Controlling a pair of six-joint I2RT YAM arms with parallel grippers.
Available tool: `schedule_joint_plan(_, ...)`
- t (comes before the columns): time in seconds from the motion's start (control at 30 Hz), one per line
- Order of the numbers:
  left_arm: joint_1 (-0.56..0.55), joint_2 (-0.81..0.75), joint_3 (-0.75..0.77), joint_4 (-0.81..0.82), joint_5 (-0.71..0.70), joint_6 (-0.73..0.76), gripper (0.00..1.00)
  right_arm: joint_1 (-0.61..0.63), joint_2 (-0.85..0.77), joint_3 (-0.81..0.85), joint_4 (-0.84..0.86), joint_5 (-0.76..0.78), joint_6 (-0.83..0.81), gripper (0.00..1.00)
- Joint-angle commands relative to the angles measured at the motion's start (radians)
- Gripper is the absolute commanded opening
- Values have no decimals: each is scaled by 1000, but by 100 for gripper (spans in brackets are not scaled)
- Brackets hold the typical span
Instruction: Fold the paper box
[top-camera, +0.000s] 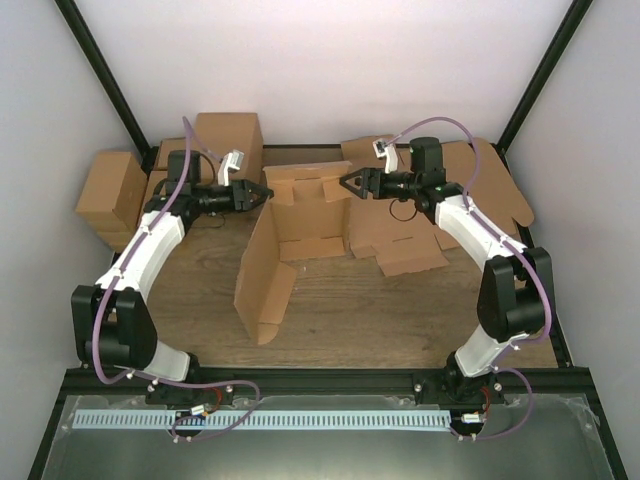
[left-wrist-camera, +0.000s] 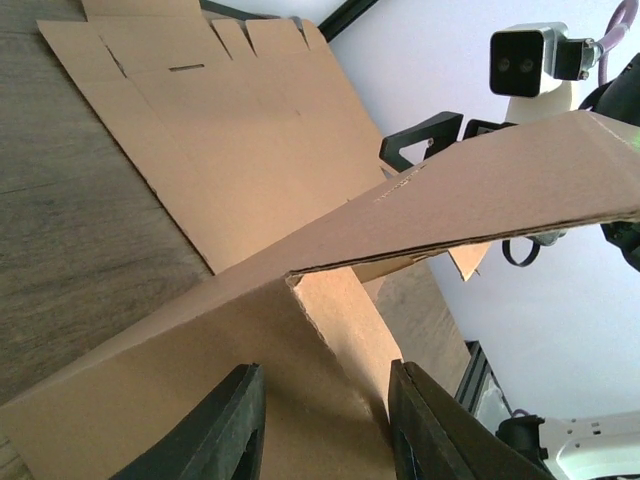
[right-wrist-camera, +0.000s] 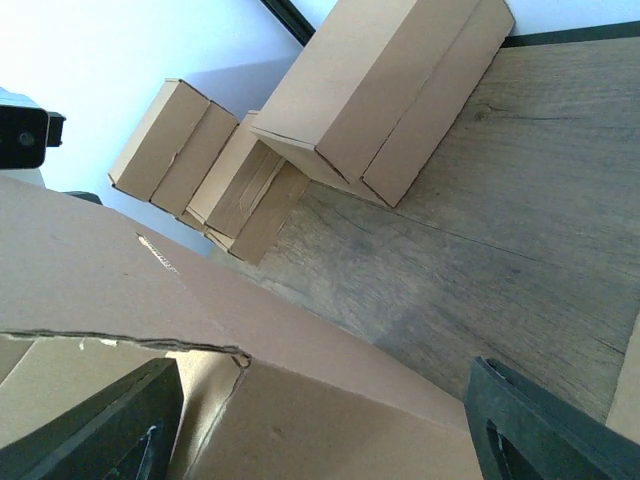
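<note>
The paper box (top-camera: 295, 235) is a brown cardboard piece, partly folded, in the middle of the table. Its left side wall stands up and its back panel is raised. My left gripper (top-camera: 262, 193) is open at the box's back left corner. In the left wrist view the cardboard (left-wrist-camera: 300, 390) lies between the spread fingers (left-wrist-camera: 228, 430), and I cannot tell whether they touch it. My right gripper (top-camera: 346, 183) is wide open at the back right corner. In the right wrist view the box's panel (right-wrist-camera: 300, 400) fills the gap between its fingers (right-wrist-camera: 100, 430).
Folded brown cartons (top-camera: 110, 195) and a larger carton (top-camera: 230, 140) stand at the back left; they also show in the right wrist view (right-wrist-camera: 390, 90). Flat cardboard blanks (top-camera: 400, 245) lie at the back right, one showing in the left wrist view (left-wrist-camera: 230, 130). Black frame posts rise at the back corners.
</note>
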Motion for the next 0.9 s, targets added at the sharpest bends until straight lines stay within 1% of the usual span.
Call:
schedule_joint_plan(0.0, -2, 20, -4, -63, -72, 32, 36, 6, -28, 43, -33, 33, -31, 80)
schedule_joint_plan(0.3, -2, 9, 22, -75, -73, 39, 38, 5, -125, 63, -34, 124, -56, 81)
schedule_joint_plan(0.67, -2, 9, 35, -91, -68, 56, 38, -8, -218, 96, 35, 218, -58, 81)
schedule_joint_plan(0.77, -2, 8, 39, -98, -64, 63, 38, -13, -173, 178, 17, 191, -61, 84)
schedule_joint_plan(0.87, -2, 2, 39, -105, -61, 71, 38, -13, -51, 358, -91, 63, -87, 84)
